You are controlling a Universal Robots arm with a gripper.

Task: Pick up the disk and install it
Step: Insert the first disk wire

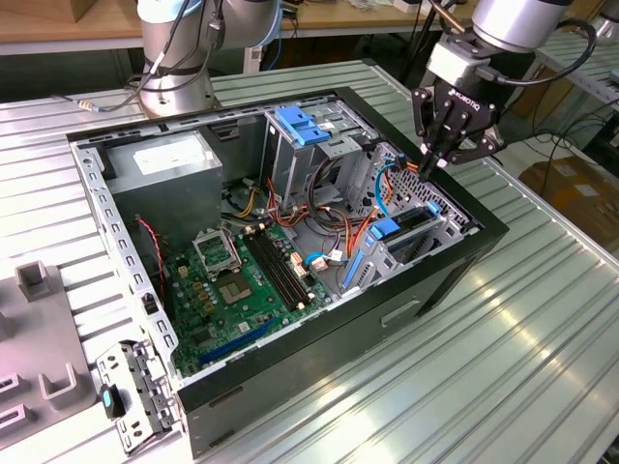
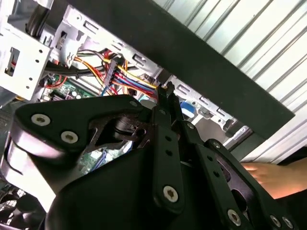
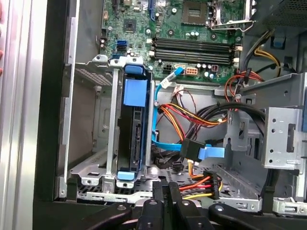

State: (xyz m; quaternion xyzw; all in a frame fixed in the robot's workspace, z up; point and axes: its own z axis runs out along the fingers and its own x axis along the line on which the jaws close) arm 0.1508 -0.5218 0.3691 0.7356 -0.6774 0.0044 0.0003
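Pincer: my gripper (image 1: 437, 162) hangs above the computer case (image 1: 406, 300), fingers clenched together, holding something thin.
Disk: the disk (image 3: 133, 129) stands seated in the case's metal drive cage (image 3: 91, 163), beside the cables (image 3: 192, 117).

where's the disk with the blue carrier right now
The dark disk in its bright blue carrier sits in the metal drive cage inside the case, beside orange and blue cables, in the first wrist view.
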